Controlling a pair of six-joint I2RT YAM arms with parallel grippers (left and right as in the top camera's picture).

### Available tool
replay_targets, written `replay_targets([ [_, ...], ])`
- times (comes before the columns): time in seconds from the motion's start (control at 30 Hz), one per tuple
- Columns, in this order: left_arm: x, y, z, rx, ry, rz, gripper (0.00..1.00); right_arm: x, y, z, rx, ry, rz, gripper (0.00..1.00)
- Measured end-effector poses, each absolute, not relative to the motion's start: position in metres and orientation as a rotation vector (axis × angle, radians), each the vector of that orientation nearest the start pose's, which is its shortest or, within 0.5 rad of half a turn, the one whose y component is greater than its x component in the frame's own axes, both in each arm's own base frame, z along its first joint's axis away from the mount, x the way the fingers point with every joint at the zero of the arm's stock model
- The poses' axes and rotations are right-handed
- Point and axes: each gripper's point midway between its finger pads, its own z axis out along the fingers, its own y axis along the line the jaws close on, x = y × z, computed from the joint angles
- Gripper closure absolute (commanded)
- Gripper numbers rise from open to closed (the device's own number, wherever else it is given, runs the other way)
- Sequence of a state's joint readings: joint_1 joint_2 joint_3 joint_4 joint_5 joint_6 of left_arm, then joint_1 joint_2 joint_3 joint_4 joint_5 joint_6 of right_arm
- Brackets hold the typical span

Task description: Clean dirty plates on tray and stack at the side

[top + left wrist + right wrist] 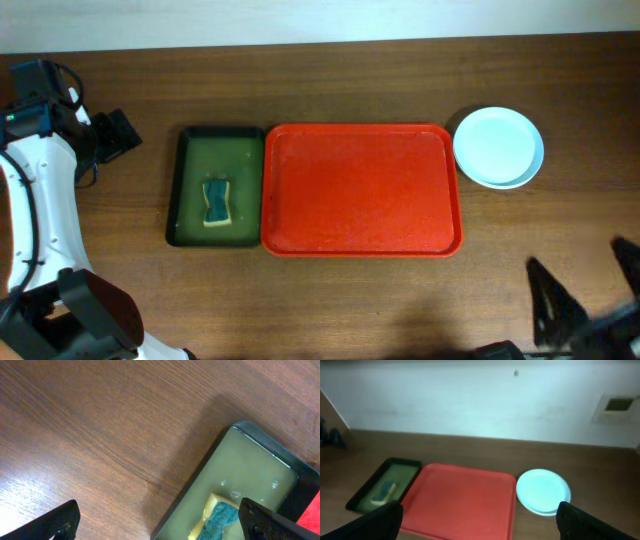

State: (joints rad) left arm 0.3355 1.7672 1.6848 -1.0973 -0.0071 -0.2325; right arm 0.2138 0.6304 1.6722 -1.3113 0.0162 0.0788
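Observation:
The red tray (360, 190) lies in the middle of the table with nothing on it; it also shows in the right wrist view (460, 500). The plates (498, 147) sit stacked on the table just right of the tray, pale blue-green with a white top, also in the right wrist view (543, 491). I cannot tell how many are in the stack. My left gripper (118, 133) is open and empty at the far left, over bare wood (160, 530). My right gripper (588, 285) is open and empty at the front right, well back from the tray (480, 527).
A dark green tray (215, 150) holding a yellow-and-teal sponge (216, 202) adjoins the red tray's left side; tray (250, 470) and sponge (220, 517) show in the left wrist view. A white wall runs behind the table.

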Motion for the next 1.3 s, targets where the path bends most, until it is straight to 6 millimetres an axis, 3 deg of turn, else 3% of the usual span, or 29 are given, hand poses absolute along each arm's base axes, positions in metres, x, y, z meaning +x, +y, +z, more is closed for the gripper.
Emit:
replay_targets([
  [0.07,0.391,0.137,0.185,-0.773,2.641,0.037,0.01,0.092,0.009,0.428,-0.039,1.795,0.135,0.01],
  [0.2,0.391,0.137,0.185,-0.773,2.641,0.037,0.01,0.091,0.001,0.400,0.028,1.735,0.084,0.01],
  [0.43,0.391,0.138,0.185,-0.773,2.640,0.037,0.00,0.158,0.004,0.367,0.041,1.428,0.089,0.01],
  [0.57,0.391,0.138,0.185,-0.773,2.641,0.038,0.01,0.181,0.008,0.367,0.027,1.193,0.110,0.01],
  [0.67,0.391,0.138,0.185,-0.773,2.640,0.037,0.01,0.197,0.011,0.349,0.013,1.124,0.119,0.01],
  [0.87,0.391,0.138,0.185,-0.773,2.640,0.038,0.01,0.225,0.010,0.284,0.005,1.228,0.103,0.02],
  [1.07,0.391,0.138,0.185,-0.773,2.640,0.038,0.01,0.240,0.014,0.234,-0.012,1.344,0.120,0.01],
  [1.17,0.391,0.138,0.185,-0.773,2.640,0.037,0.01,0.242,0.016,0.226,-0.019,1.370,0.128,0.02],
  [1.3,0.391,0.138,0.185,-0.773,2.640,0.038,0.01,0.236,0.019,0.245,-0.040,1.288,0.138,0.01],
])
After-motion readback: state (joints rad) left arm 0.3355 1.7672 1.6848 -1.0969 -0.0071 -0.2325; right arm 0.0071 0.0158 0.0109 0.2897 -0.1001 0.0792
